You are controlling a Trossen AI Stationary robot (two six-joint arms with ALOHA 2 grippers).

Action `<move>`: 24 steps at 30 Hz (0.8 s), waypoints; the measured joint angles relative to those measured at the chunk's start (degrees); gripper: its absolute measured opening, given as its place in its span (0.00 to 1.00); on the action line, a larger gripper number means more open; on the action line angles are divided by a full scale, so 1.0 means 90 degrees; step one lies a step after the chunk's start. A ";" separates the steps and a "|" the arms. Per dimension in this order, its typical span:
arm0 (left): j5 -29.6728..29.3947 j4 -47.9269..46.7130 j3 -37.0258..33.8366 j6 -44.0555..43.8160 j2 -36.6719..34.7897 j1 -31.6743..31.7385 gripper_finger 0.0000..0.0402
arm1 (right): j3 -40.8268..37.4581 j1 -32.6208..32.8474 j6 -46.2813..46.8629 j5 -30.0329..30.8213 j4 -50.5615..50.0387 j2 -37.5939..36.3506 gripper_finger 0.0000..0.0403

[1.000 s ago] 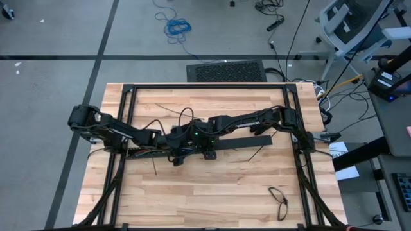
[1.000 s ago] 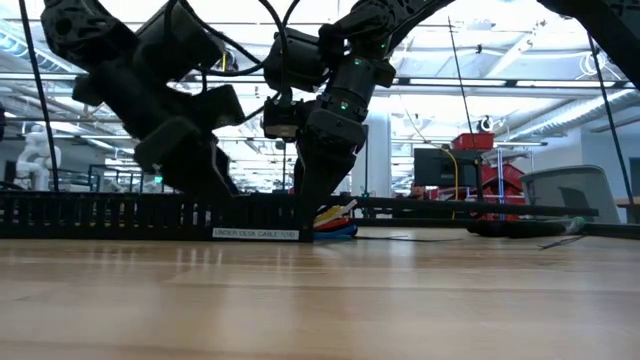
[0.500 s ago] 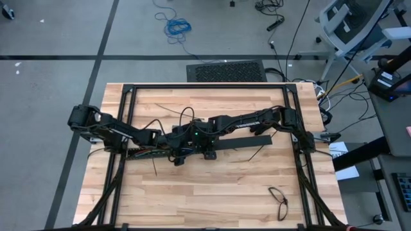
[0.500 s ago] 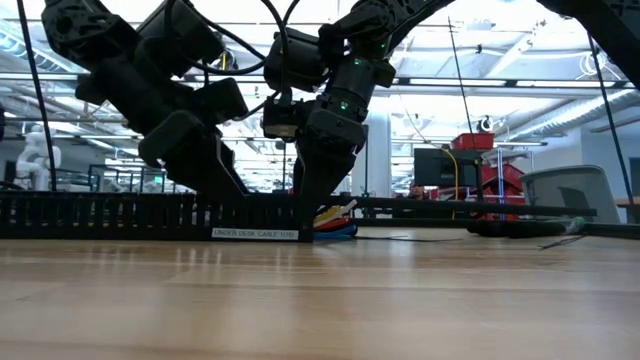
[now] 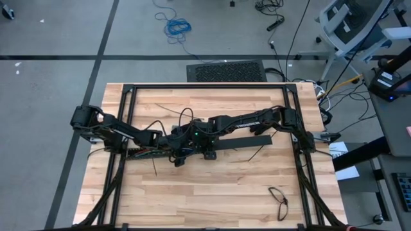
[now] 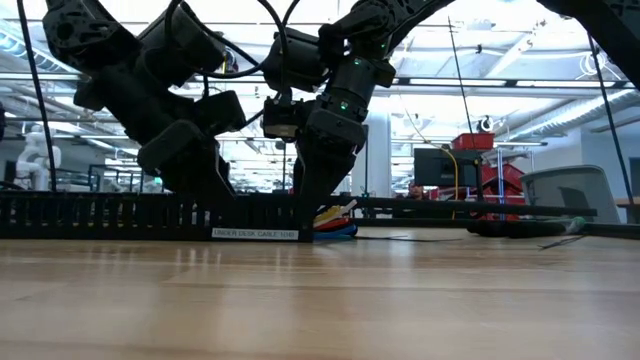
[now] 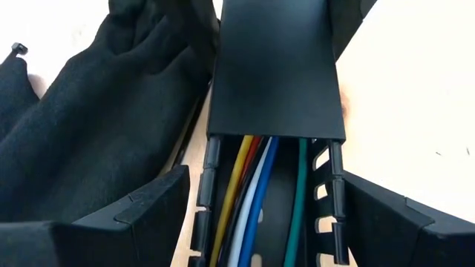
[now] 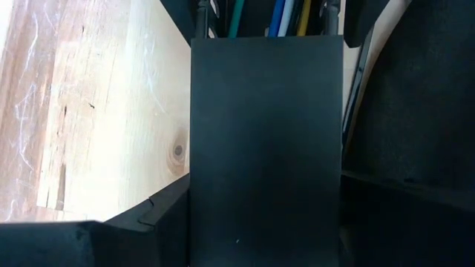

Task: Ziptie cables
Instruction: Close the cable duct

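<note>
Both arms meet at the middle of the wooden surface point(image 5: 212, 186) in the high view, over a long black slotted cable tray point(image 6: 120, 215). The cables point(image 7: 249, 200), yellow, white, blue, green and what looks like a red one, lie side by side inside the tray and run under its flat black cover point(image 7: 276, 70).

In its own wrist view the left gripper point(image 7: 260, 222) straddles the tray, a finger on each outer side, set wide and apparently pinching nothing but the tray walls. The right gripper point(image 8: 263, 222) straddles the covered stretch the same way, fingers wide, the cover filling the space between them.

So the cables are routed and partly covered, but no ziptie is seen around them. Thin black strips, probably zipties point(image 5: 156, 165), lie loose on the surface, so the tying looks yet to be done.
</note>
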 joint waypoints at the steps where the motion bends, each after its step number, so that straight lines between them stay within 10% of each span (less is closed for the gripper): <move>1: 0.0002 -0.0006 0.0000 -0.0006 0.0000 -0.0003 0.77 | 0.0000 0.0000 0.0000 -0.0002 0.0000 0.0000 0.64; 24: -0.0161 -0.0023 -0.0007 -0.0022 0.0000 -0.0015 0.68 | 0.0000 -0.0002 0.0002 0.0021 0.0182 0.0000 0.64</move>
